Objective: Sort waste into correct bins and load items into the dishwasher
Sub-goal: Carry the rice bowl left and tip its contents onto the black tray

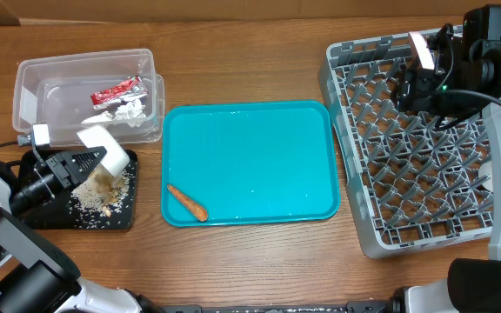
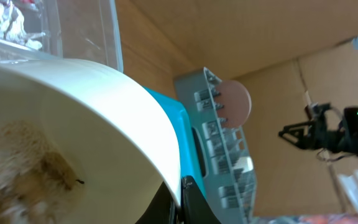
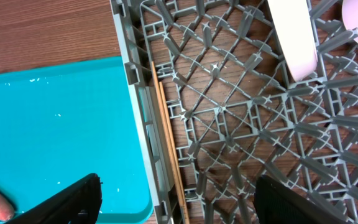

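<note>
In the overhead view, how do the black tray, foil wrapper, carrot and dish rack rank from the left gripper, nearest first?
From the left gripper:
1. black tray, right beneath it
2. foil wrapper, in the clear tub
3. carrot, on the teal tray
4. dish rack, far right

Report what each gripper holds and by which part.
The left gripper is shut on the small white bowl, pinching its rim, tilted over the black tray. The right gripper is open, holding nothing.

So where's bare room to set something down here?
The teal tray is bare except the carrot in its near-left corner. The near half of the rack looks free. Crowded: the black tray under the bowl, and the tub.
</note>
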### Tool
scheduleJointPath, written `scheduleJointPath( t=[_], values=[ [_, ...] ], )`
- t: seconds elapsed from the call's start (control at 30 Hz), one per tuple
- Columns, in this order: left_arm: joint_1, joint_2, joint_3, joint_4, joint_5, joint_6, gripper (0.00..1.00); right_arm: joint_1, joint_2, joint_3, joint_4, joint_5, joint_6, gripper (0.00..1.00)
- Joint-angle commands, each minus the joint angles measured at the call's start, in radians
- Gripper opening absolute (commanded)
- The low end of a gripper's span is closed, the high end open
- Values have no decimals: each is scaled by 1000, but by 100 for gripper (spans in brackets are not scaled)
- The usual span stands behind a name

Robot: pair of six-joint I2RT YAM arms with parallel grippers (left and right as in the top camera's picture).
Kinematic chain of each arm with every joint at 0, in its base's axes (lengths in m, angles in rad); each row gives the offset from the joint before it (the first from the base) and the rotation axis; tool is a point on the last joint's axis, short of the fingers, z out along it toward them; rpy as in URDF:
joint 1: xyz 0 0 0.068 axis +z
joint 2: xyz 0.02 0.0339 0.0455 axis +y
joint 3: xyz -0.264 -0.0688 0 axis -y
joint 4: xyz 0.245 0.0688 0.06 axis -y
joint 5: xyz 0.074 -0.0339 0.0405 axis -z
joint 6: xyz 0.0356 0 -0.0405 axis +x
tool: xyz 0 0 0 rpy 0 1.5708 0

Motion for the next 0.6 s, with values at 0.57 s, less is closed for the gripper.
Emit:
scheduleJointPath(
  t=[0.57],
  values=[
    [47,-30,-2,-4,-17,-182,4,1,-3,13,2,2,-3,80]
  ],
)
